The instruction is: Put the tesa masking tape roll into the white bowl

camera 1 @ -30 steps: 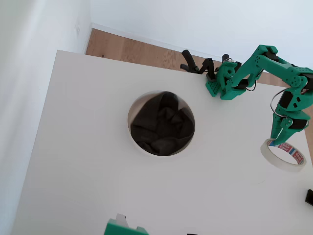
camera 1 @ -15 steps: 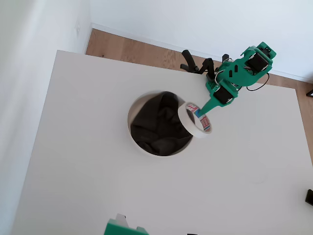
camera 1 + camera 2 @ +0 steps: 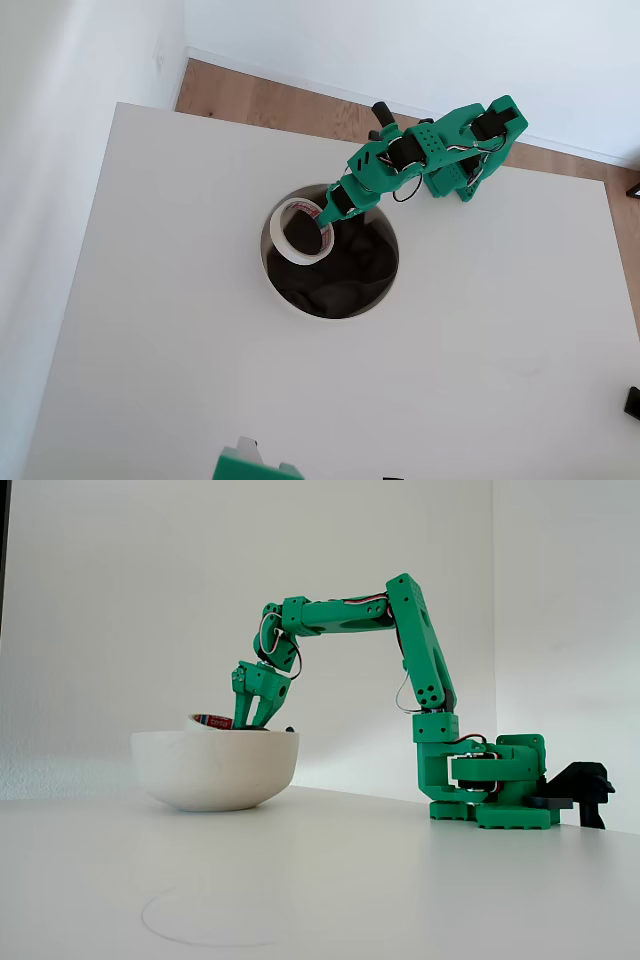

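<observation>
The tesa masking tape roll (image 3: 300, 232), a cream ring with a red-and-blue core, hangs tilted over the upper left part of the white bowl (image 3: 268, 274). My green gripper (image 3: 323, 230) is shut on the ring's right side, reaching in from the upper right. Dark cloth (image 3: 345, 272) fills the bowl under the roll. In the fixed view the tape roll (image 3: 210, 721) shows just above the rim of the bowl (image 3: 215, 770), with the gripper (image 3: 249, 722) pointing down into the bowl. Whether the roll touches the cloth cannot be seen.
The arm's base (image 3: 490, 785) stands at the table's far edge beside a black clamp (image 3: 392, 128). A green part (image 3: 250, 466) juts in at the bottom edge and a small black thing (image 3: 632, 402) at the right edge. Wooden floor lies beyond the table.
The gripper carried the tape roll from the table's right side and swung it left; the roll moved from the bowl's right rim to over its upper left part.
</observation>
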Robot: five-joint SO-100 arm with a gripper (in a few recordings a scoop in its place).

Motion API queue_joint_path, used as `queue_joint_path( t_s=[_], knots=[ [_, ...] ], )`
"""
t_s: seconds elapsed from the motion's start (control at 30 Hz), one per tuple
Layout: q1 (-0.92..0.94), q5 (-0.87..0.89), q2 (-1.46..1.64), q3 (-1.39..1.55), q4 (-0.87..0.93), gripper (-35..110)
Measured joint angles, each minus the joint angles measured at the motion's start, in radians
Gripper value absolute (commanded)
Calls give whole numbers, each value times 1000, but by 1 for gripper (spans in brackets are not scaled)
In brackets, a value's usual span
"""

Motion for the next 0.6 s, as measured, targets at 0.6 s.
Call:
queue_joint_path(
  t_s=[0.6],
  knots=[
    [2,26,-57,0,-77,7]
  ],
)
